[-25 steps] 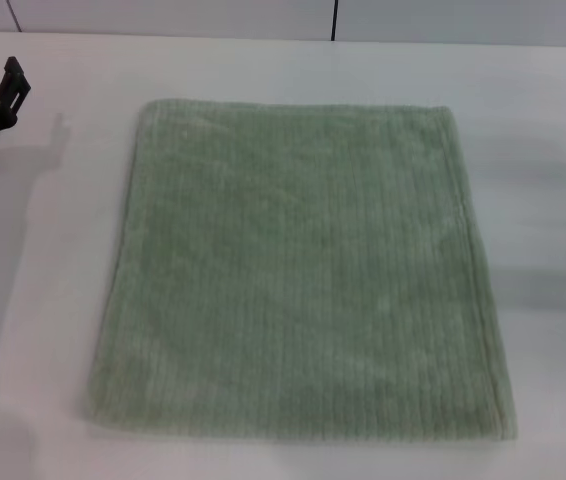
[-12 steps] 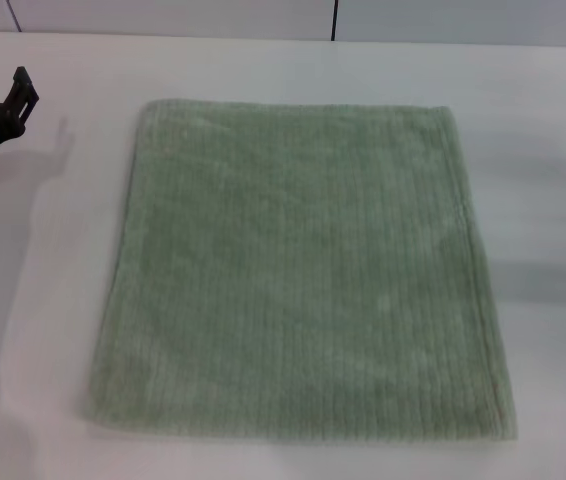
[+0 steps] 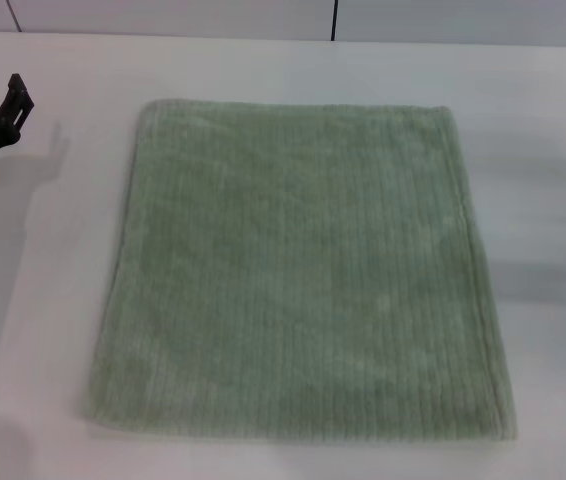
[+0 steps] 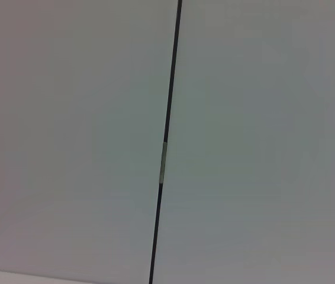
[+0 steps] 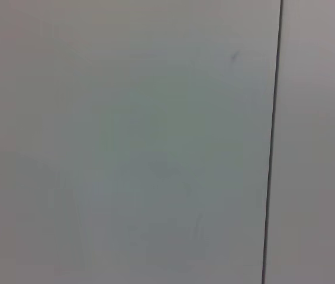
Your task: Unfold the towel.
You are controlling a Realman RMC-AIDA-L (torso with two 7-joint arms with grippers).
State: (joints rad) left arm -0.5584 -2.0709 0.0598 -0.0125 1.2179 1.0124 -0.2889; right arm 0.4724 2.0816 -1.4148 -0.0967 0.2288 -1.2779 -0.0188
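The towel (image 3: 298,270) is a pale sage-green ribbed cloth lying flat and spread out in the middle of the white table (image 3: 543,180) in the head view. Its four hemmed edges lie on the tabletop. My left gripper (image 3: 8,105) shows as a black part at the far left edge, well clear of the towel's left side and above the table. The right gripper is out of view. Neither wrist view shows the towel or any fingers.
A wall with a dark vertical seam (image 3: 334,20) runs behind the table's far edge. Both wrist views show only pale panels split by a dark seam (image 4: 164,148) (image 5: 271,148). White tabletop surrounds the towel on all sides.
The left gripper at the left edge has shifted slightly, first sinking a little to the right and then drifting back left. The towel has not moved.
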